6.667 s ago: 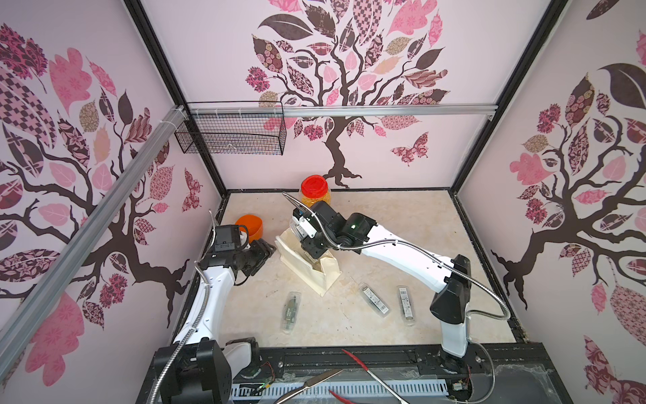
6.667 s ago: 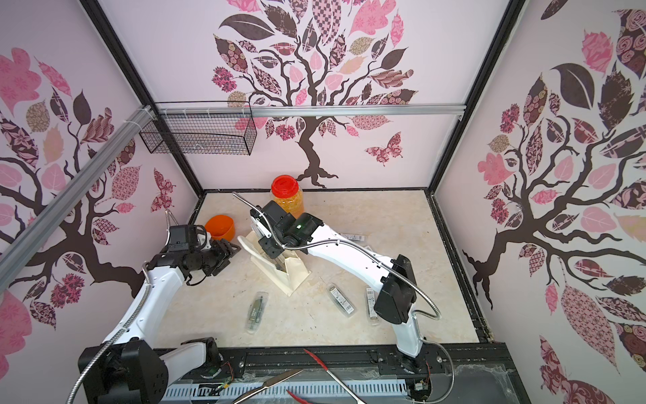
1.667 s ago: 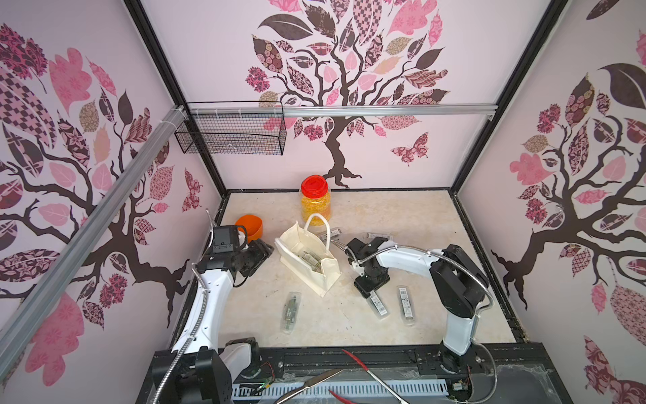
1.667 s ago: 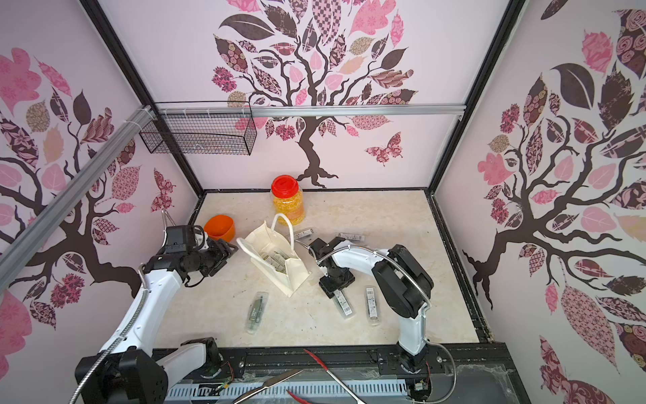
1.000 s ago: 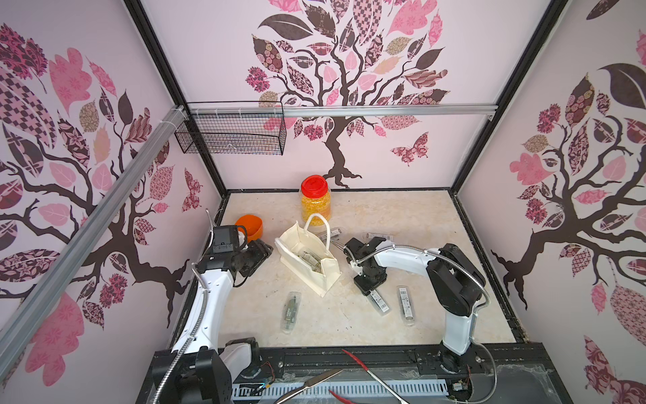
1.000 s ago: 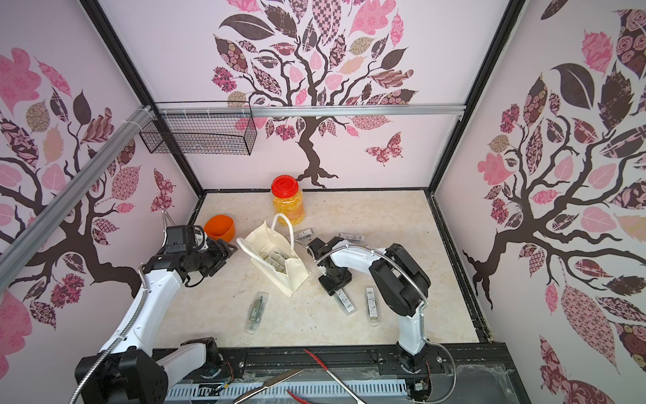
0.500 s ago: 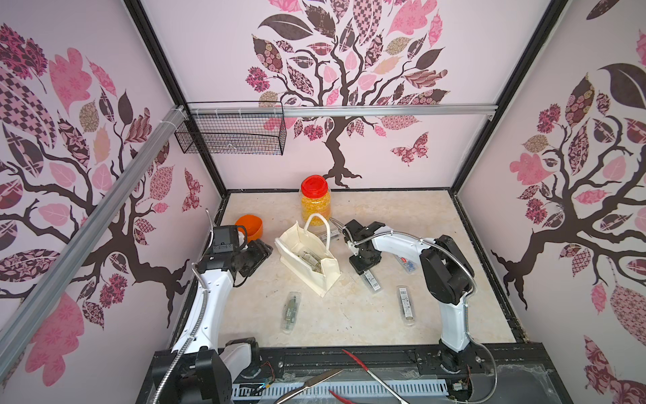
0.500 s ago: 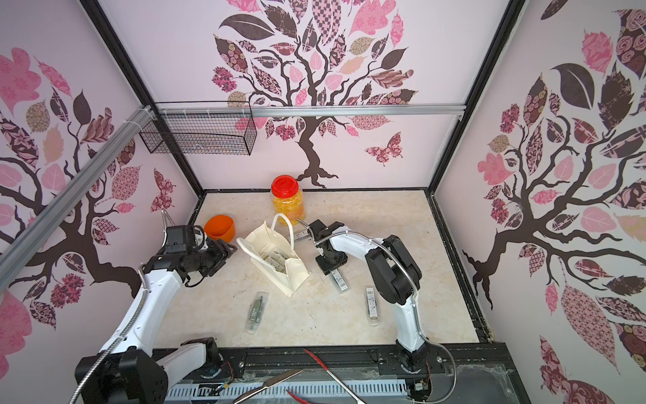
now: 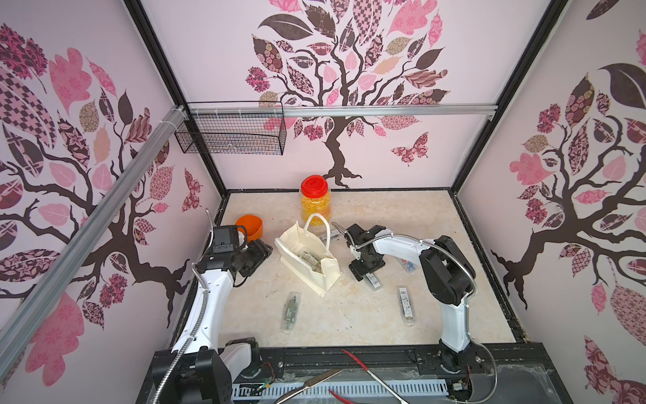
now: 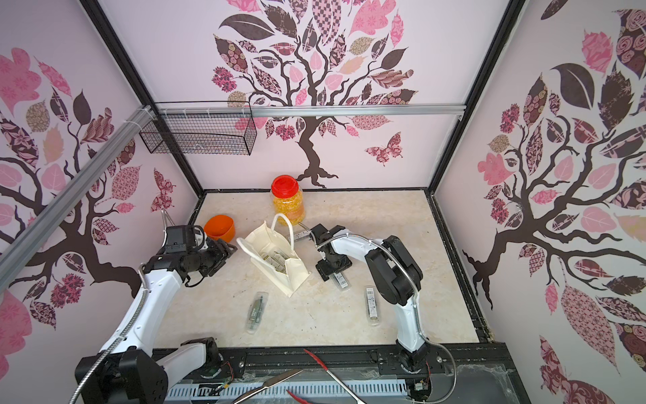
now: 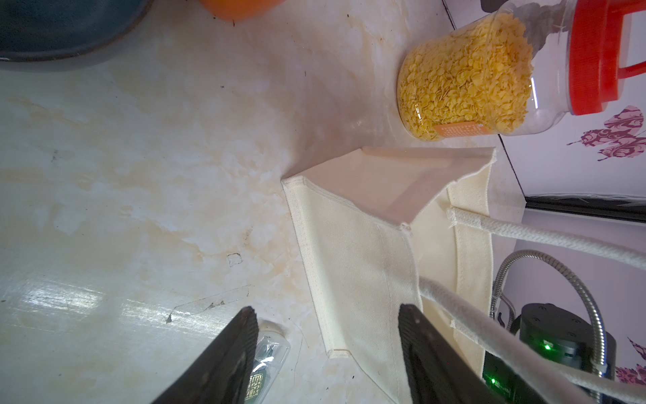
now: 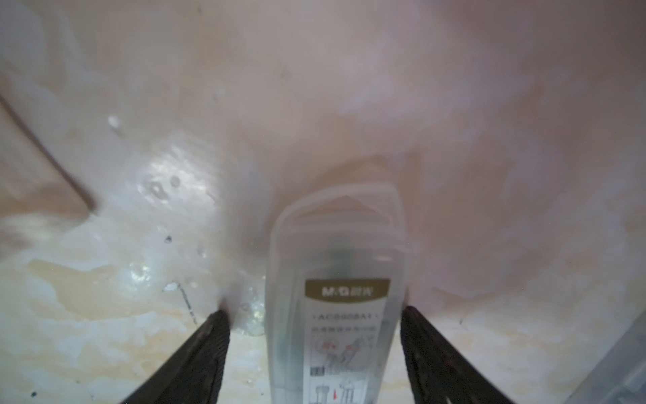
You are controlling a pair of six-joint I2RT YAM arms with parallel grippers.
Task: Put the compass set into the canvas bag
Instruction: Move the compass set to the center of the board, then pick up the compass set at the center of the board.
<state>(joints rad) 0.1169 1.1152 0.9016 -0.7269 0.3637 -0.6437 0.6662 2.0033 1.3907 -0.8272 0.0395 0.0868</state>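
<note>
The canvas bag (image 9: 323,276) (image 10: 292,278) stands open mid-table, cream with white loop handles, and several clear compass set cases lie inside it. One more compass set (image 9: 373,281) (image 10: 341,281) (image 12: 335,280) lies flat on the table to the right of the bag. My right gripper (image 9: 363,272) (image 10: 330,271) (image 12: 314,314) is open and low over it, one finger on each side of the case. My left gripper (image 9: 261,250) (image 10: 223,253) (image 11: 327,311) hangs open just left of the bag (image 11: 360,245), apart from it, holding nothing.
Other compass cases lie loose at the front left (image 9: 291,307), the front right (image 9: 405,302) and behind the bag (image 9: 330,235). A red-lidded jar (image 9: 315,199) stands at the back and an orange cup (image 9: 249,226) at the left. A wire basket (image 9: 230,133) hangs on the back wall.
My right gripper slid the compass case a little toward the back and then opened around it. The left arm and the bag have not moved.
</note>
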